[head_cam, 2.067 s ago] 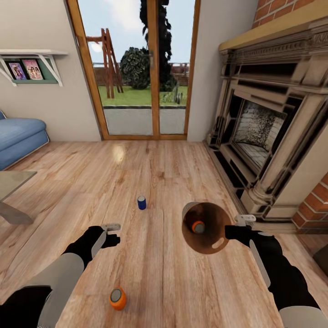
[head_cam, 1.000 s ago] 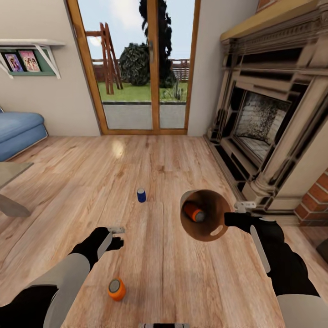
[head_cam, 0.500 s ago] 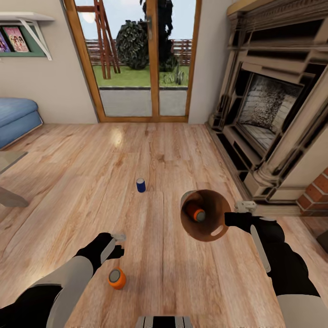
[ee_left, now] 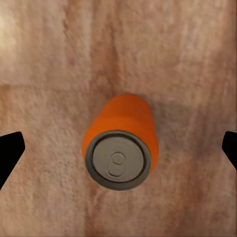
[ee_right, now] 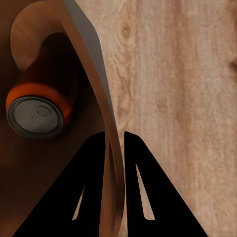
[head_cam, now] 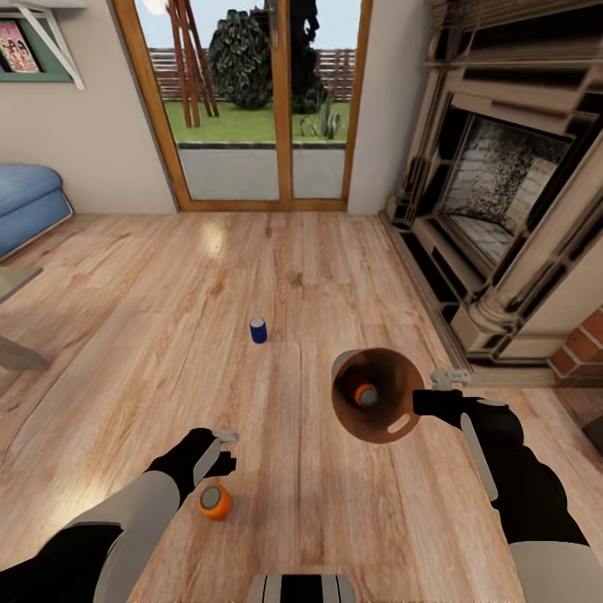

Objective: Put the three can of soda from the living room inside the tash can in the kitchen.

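Three soda cans visible on or over reddish wood plank floor (head_cam: 335, 276). Light grey cylindrical trash bin with brown inner wall (head_cam: 381, 414) held tipped above floor, right gripper (ee_right: 114, 143) pinched on its rim, orange can (head_cam: 365, 394) inside. Left gripper (head_cam: 219, 452) spread wide, poised over upright orange silver-topped can (ee_left: 121, 143) on floor. Small dark blue can (head_cam: 259, 330) stands farther off, toward glass doors (head_cam: 251, 109).

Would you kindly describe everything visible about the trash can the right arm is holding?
The trash can is a light grey cylinder with a brown inner wall and an oval handle cut-out near its rim. It is tilted, its mouth facing the head camera. The right gripper pinches its rim, one jaw on each side. An orange soda can lies inside.
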Robot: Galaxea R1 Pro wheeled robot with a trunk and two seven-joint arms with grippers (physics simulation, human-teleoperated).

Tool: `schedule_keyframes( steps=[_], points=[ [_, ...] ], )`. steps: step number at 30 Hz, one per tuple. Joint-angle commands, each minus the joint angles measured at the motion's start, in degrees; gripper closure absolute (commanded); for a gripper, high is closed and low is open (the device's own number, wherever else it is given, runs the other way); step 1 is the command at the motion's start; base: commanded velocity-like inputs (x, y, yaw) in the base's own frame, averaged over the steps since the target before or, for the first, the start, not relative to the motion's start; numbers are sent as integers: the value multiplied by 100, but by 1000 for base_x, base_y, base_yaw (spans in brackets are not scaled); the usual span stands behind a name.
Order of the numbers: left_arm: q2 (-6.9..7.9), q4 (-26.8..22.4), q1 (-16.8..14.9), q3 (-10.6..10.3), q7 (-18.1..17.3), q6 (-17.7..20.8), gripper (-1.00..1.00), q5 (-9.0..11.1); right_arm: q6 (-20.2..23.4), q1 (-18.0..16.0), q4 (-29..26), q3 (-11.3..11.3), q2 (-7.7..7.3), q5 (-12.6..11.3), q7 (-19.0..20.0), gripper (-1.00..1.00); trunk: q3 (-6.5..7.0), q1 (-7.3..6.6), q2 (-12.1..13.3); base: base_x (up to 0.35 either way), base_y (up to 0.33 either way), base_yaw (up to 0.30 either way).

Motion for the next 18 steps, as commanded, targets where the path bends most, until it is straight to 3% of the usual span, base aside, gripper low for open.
schedule_keyframes(
  steps=[1,11,18],
  points=[
    [-3,1,0,0,0,0,-100,-1,8,-3,-6,3,0,-110,26,100,-7,-1,-1,0,0,0],
    [-36,2,0,0,0,-1,-100,-1,5,-3,-11,8,2,-110,26,100,-42,-1,-1,0,0,0],
    [-40,0,0,-1,-4,-1,-100,-7,0,-3,-12,16,1,-110,26,100,-199,17,-10,0,0,0]
  ],
)
